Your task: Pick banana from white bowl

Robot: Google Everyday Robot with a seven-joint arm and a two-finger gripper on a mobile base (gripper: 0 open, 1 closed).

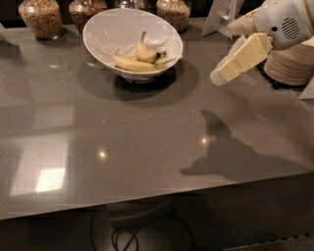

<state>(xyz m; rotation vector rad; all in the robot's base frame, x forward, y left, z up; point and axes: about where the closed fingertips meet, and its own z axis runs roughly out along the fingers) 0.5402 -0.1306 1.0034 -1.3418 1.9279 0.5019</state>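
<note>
Approach is looking like the current step: the gripper (221,74) is hovering empty at far right, its jaws fully open. The banana (145,50) is lying in the white bowl (98,29), left of the middle, calling for a leftward reach over the rim.

The glossy grey table (122,147) carries the white bowl (98,29) near its far edge, left of the middle. Three glass jars (40,17) of grain stand along the far edge behind it. A white card (223,14) and a stack of pale plates (289,66) sit by the far right corner. The gripper (218,77) hangs above the table's right side, and its shadow (221,152) falls near the front edge.
</note>
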